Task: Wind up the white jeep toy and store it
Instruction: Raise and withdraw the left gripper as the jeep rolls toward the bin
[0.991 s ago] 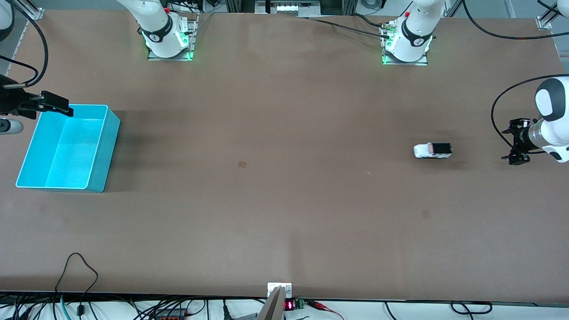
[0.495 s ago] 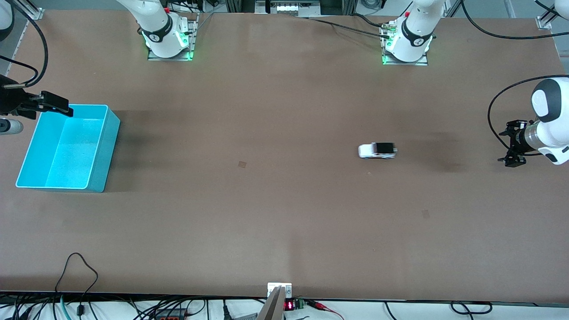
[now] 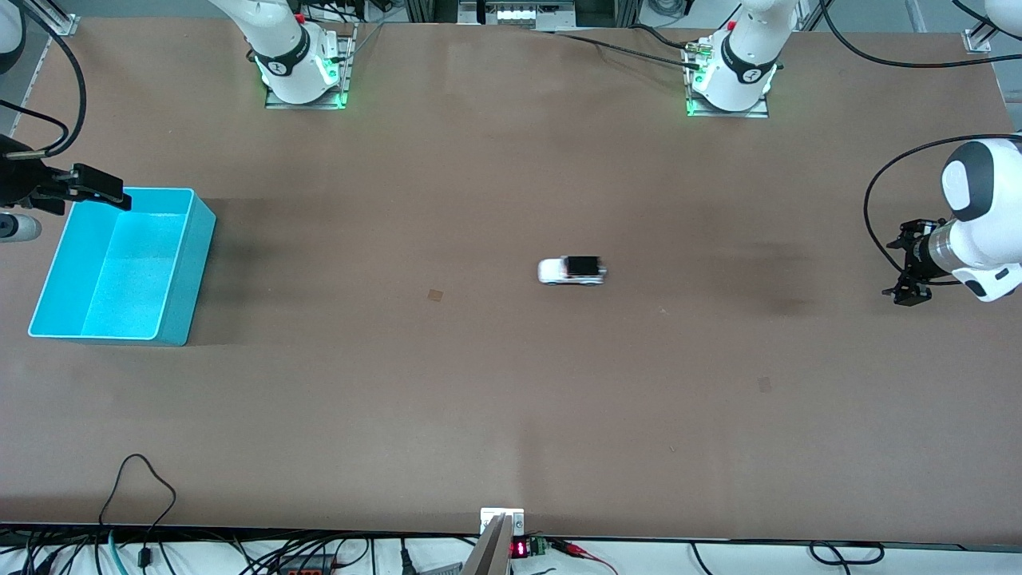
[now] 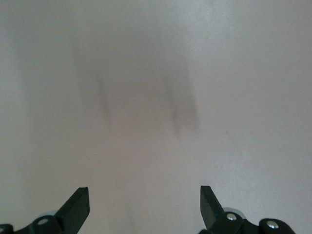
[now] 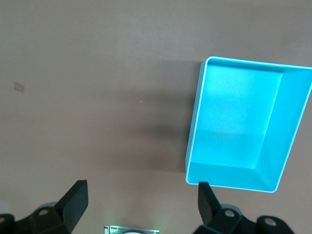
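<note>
Distance is what the next move turns on, judged from the cyan bin point(image 3: 124, 263) outward. Starting at the right arm's end of the table, the right gripper point(image 3: 100, 188) hangs over the bin's corner farthest from the front camera, its two fingers point(image 5: 73, 202) spread apart with nothing between them; its wrist view looks down into the bin, which shows no contents. The arm appears to be waiting there.

Well apart from the bin, toward the left arm's end, the white jeep toy point(image 3: 572, 271) sits free on the bare table point(image 3: 511, 415) near its middle, held by neither gripper. Its long axis points along the table's length, white bonnet toward the bin and black roof panel at the end away from it, so it lies in line with the bin rather than across it.

Farther again from the bin, at the left arm's end, the left gripper point(image 3: 906, 267) hangs over the table, fingers point(image 4: 78, 207) parted and empty. Neither gripper is close to the jeep; the left one looks somewhat nearer, yet only the right one stands by the bin.

Hard to make out: the jeep is slightly smeared, so its wheels cannot be read. It appears in neither wrist view, the left one showing only blurred tabletop. The right gripper's body is cut by the front view's edge.
</note>
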Available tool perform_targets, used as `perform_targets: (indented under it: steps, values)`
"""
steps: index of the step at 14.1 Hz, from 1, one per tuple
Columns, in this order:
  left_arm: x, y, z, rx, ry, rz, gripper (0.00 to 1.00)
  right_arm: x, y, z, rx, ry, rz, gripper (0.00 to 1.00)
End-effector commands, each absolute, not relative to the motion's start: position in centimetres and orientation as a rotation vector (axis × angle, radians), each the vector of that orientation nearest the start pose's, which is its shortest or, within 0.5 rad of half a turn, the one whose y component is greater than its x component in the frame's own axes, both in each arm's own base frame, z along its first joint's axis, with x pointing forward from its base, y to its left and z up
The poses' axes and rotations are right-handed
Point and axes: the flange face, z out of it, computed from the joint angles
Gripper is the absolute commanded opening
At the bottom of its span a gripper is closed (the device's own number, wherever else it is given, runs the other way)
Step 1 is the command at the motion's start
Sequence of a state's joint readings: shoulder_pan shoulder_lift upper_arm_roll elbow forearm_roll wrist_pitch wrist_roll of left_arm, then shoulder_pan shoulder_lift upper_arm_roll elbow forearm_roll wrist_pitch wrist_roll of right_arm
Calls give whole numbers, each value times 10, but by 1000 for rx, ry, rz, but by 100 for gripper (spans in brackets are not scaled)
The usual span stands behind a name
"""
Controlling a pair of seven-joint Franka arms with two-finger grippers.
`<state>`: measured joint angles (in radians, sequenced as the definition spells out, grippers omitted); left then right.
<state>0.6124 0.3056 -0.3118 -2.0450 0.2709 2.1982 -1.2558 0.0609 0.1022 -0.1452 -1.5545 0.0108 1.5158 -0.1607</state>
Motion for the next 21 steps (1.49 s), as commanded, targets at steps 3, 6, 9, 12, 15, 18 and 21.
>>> perform_targets:
  steps: [3, 6, 9, 12, 15, 18, 21]
  values:
    - [563, 141, 320, -2369, -1828, 60, 100, 571, -44, 572, -3110, -99, 206, 100]
    - [590, 112, 363, -2419, -1814, 51, 100, 571, -44, 572, -3110, -102, 206, 100]
    - [597, 98, 376, -2562, -1644, 37, 100, 570, -45, 571, -3109, -99, 211, 100]
    - [597, 98, 376, -2776, -1263, 56, 100, 571, -46, 572, -3109, -97, 206, 100]
    - [597, 98, 377, -2940, -848, 78, 100, 570, -47, 571, -3107, -94, 213, 100]
    - [597, 97, 393, -2998, -586, 83, 100, 570, -48, 571, -3108, -92, 213, 100]
    - [603, 92, 442, -3023, -326, 187, 100, 571, -48, 570, -3108, -92, 215, 100]
